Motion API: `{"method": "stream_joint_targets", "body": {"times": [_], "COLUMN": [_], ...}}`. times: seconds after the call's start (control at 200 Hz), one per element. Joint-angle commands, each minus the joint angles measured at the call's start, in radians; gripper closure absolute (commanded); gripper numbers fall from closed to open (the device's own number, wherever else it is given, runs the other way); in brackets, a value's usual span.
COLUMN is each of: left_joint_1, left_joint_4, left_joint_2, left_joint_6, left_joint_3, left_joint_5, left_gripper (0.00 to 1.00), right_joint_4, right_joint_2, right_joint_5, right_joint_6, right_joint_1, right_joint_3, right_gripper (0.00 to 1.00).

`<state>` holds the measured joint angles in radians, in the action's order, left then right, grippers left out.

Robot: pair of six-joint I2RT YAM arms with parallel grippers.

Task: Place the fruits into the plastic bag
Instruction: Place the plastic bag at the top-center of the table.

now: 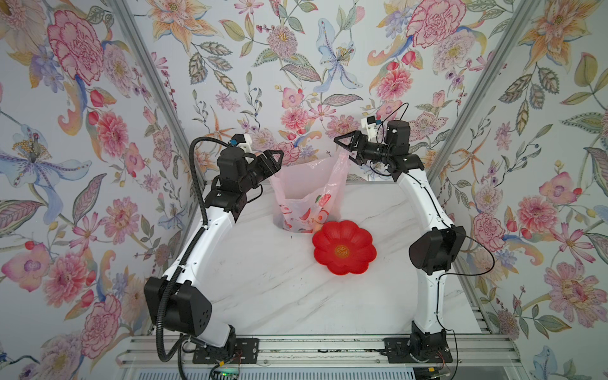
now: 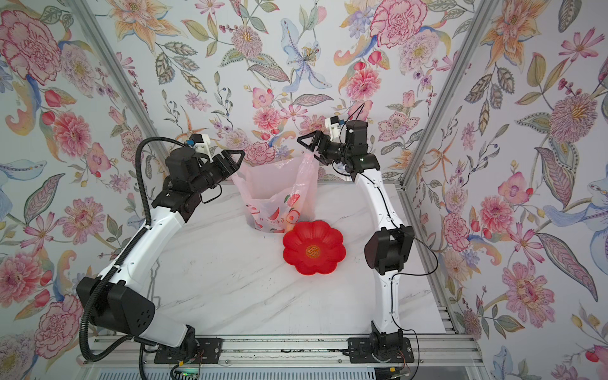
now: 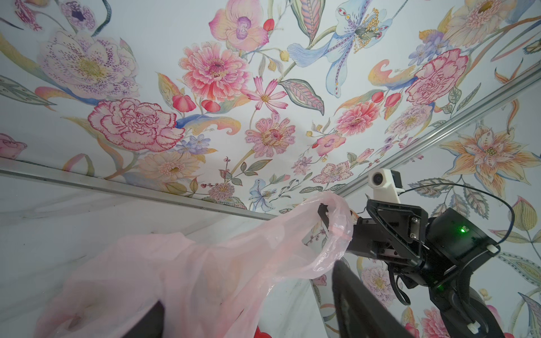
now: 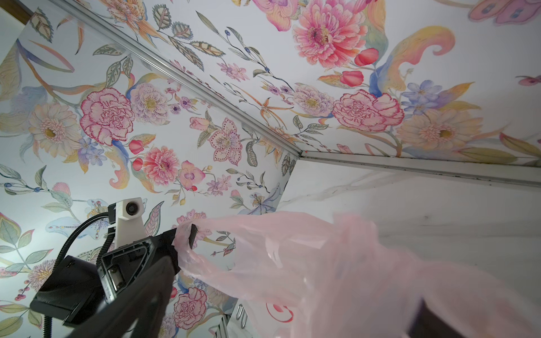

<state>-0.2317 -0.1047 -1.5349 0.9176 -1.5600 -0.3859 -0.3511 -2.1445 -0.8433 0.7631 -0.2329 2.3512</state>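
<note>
When viewed from above, in both top views, shows the plastic bag [image 1: 307, 194] [image 2: 274, 194], thin translucent pink film with red print, slumped upright at the back of the marble table [image 1: 263, 289], just beside an empty red flower-shaped plate [image 1: 329, 263]. Places the left gripper [image 1: 276, 166] and the right gripper [image 1: 343, 149] on either side at handle height, jaws spread, clamping nothing. Hints at the fruits [image 1: 316, 227] only as a faint orange shape low inside the film; cannot count them. From the left wrist view, shows the right gripper [image 3: 333, 231] across the bag mouth, one handle loop draped over a single finger [image 3: 323, 213] rather than pinched. From the right wrist view, mirrors this: left gripper [image 4: 187, 248] with the other handle hanging off one fingertip [image 4: 192, 234], jaws parted. Suggests very light, soft, slippery film with no stiffness of its own, likely to sag shut or slide off a finger, and easy to tear. Points to the gathered handle loops as the best hold, pinched flat between the pads. Suggests small, hard, glossy fruits, prone to rolling.
</note>
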Motion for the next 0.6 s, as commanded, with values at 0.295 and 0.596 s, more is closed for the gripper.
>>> {"method": "stream_joint_targets", "body": {"times": [0.295,0.596], "left_joint_1": [0.076,0.121], "left_joint_4": [-0.177,-0.217], "left_joint_2": [0.112,0.171], "left_joint_6": [-0.121,-0.149], "left_joint_3": [-0.047,-0.029], "left_joint_5": [0.028,0.02], "left_gripper": [0.01,0.01], "right_joint_4": [-0.279,-0.285], "right_joint_2": [0.146,0.251], "right_joint_5": [0.115,0.126], "right_joint_6": [-0.162,-0.18], "right_joint_1": [0.038,0.069], "right_joint_3": [-0.038,-0.168], "right_gripper": [0.01,0.01]}}
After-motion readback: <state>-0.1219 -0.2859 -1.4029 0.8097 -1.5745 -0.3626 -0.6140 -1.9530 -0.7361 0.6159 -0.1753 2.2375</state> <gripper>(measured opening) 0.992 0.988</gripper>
